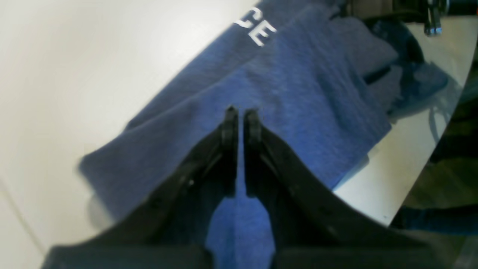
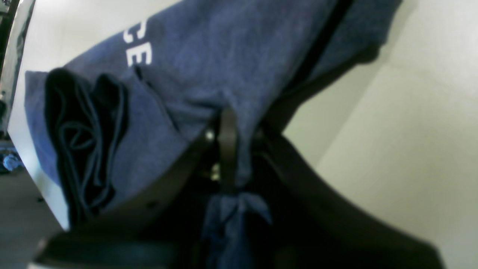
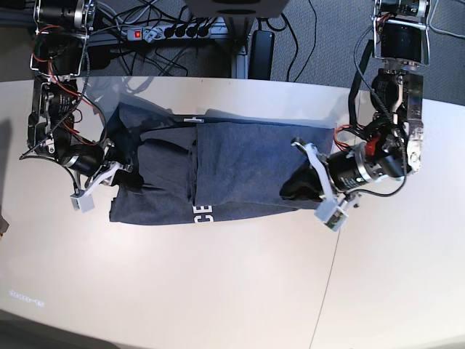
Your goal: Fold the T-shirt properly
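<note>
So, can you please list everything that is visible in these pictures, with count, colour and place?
T-shirt: one, slate-blue with white letters, spread across the middle of the table, partly folded.
Table: one, off-white, under the shirt.
Power strip: one, grey with a red switch, on the floor behind the table.
Cables: several, black, on the floor behind the table.
Left gripper: one, black, jaws closed, at the shirt's end on the base view's right.
Right gripper: one, black, jaws closed on shirt fabric at the other end.
</note>
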Controlling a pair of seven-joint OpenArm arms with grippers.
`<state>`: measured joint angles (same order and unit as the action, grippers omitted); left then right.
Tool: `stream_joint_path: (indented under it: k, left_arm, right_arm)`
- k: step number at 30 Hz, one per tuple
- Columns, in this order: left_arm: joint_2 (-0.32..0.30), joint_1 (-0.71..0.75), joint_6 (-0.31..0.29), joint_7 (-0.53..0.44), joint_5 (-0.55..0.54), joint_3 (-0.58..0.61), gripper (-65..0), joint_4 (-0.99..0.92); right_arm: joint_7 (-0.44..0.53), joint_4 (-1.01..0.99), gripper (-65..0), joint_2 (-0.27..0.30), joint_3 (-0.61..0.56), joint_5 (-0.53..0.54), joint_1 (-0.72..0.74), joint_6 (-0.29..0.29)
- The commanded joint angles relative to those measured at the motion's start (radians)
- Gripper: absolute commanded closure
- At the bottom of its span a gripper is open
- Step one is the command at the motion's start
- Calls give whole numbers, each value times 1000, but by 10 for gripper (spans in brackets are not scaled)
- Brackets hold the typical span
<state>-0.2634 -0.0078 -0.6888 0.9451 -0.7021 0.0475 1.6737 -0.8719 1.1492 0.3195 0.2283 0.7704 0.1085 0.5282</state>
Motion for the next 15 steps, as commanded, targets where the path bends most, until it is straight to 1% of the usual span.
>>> stream_joint_path:
  k: [1, 5, 8, 12, 15]
  left_arm:
    - [-6, -13, -9, -7, -29, -29, -30, 18]
    - [-6, -11, -9, 35, -42, -113, -30, 18]
    - [-18, 11, -9, 35, -42, -130, -30, 18]
    - [-25, 62, -9, 35, -36, -130, -30, 18]
    - [-25, 101, -9, 31, -25, -130, -30, 18]
  right_arm:
    - [-35, -4, 0, 31, 2, -72, 0, 52]
    - [-23, -4, 0, 83, 18, -8, 2, 53]
    - [-27, -1, 0, 111, 48, 48, 3, 55]
    - [-85, 23, 0, 117, 89, 131, 8, 55]
    - [-124, 82, 0, 117, 93, 182, 7, 55]
